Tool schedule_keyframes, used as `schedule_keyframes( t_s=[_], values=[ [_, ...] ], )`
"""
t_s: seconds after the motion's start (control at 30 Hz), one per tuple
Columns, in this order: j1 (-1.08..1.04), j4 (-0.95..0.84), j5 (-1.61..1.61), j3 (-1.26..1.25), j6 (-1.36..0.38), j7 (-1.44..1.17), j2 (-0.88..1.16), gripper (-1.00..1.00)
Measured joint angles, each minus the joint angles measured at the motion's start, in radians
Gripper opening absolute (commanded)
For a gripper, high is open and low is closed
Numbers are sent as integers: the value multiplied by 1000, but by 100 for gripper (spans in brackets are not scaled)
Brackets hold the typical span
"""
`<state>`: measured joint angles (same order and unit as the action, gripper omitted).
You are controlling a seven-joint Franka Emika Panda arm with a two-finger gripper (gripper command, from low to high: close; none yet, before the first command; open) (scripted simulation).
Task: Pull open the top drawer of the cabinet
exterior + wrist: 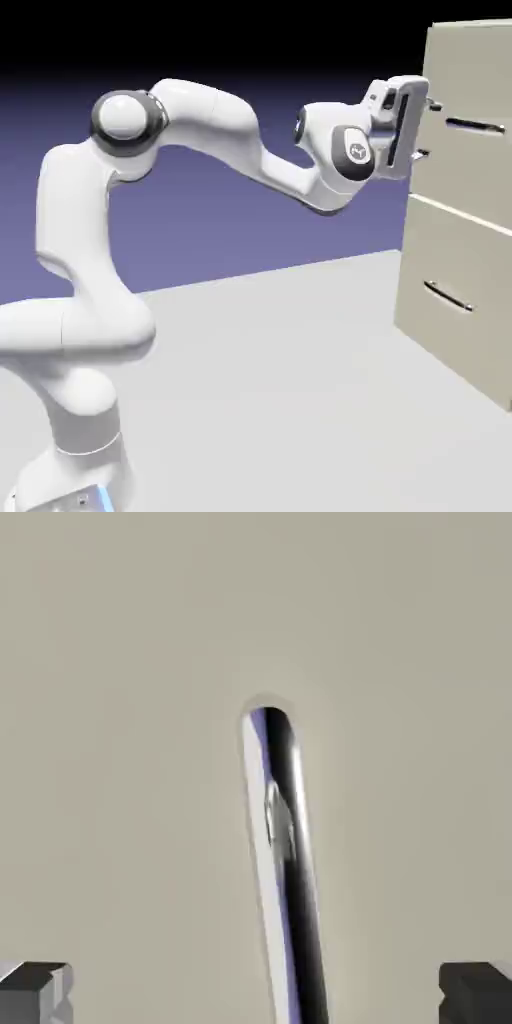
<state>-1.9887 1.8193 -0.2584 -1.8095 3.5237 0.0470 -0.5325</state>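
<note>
The beige cabinet (455, 240) stands at the exterior view's right with two stacked drawer fronts. The top drawer (470, 160) carries a thin dark bar handle (474, 126); it looks flush with the cabinet face. My gripper (428, 129) is held level with that handle, just short of the drawer front, its fingers spread one above the other. In the hand view the beige drawer front (120, 712) fills the picture and the shiny dark handle (283, 862) runs between my two grey fingertips (35, 990), which stand wide apart. The gripper (256, 992) is open and touches nothing.
The lower drawer (450, 310) with its own dark handle (447, 297) sits below. The white arm arches from the lower left across the grey table (280, 380) toward the cabinet.
</note>
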Motion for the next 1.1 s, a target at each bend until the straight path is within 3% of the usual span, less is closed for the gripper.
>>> schedule_keyframes(
  t_s=[0.33, 0.57, 0.6, 0.67, 1.1],
  values=[
    [-309, -153, -40, -279, 75, -107, 6, 0],
    [-552, -406, -106, -486, -12, -38, -89, 0],
    [-567, -423, -110, -499, -18, -33, -95, -100],
    [-567, -423, -110, -499, -18, -33, -95, -100],
    [-115, 19, 30, -139, 119, -214, 84, -100]
  ],
)
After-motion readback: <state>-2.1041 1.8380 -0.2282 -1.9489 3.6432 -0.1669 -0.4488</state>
